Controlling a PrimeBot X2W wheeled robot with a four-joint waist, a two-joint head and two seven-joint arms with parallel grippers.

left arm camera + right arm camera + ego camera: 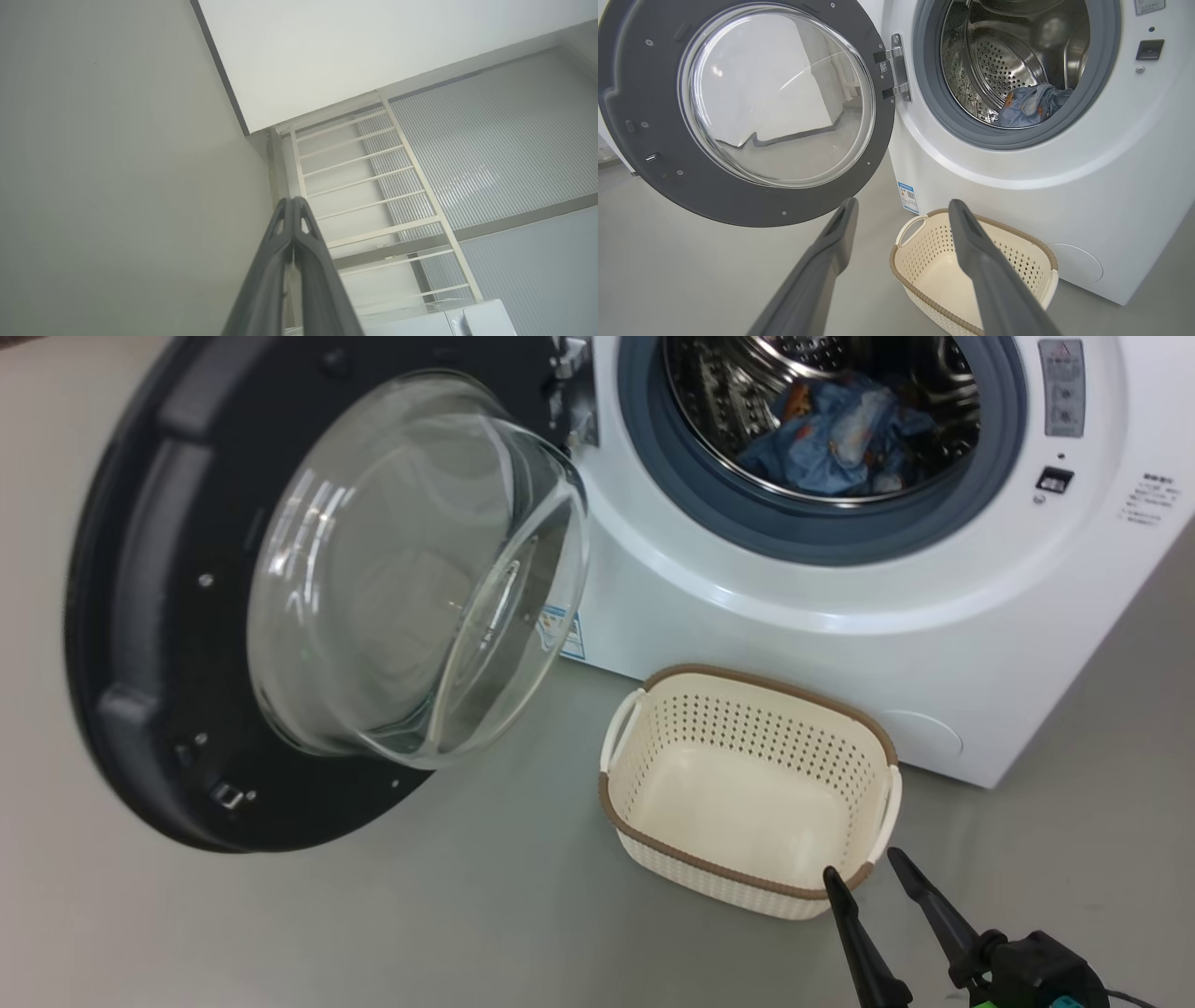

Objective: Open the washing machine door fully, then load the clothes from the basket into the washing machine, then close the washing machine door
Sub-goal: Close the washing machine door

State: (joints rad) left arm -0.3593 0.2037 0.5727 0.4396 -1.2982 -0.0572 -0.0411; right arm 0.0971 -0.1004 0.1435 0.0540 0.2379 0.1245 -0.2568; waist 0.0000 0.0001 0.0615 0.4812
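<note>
The clothes (831, 443) lay in the washing machine (840, 616), washing machine door (140, 616) wide open; right claw (859, 863) gaped empty, left claw (293, 201) pinched together, empty.

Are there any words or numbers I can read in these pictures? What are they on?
Nothing reads clearly.
Small blue label on the big white front-loading washing machine: too small.
Grey strip panel at its upper right: blurred.
Dark small print near its right edge: blurred.
Tiny sticker beside the steel door hinge: too small.

bare laundry room: washing machine (840, 616)
</note>
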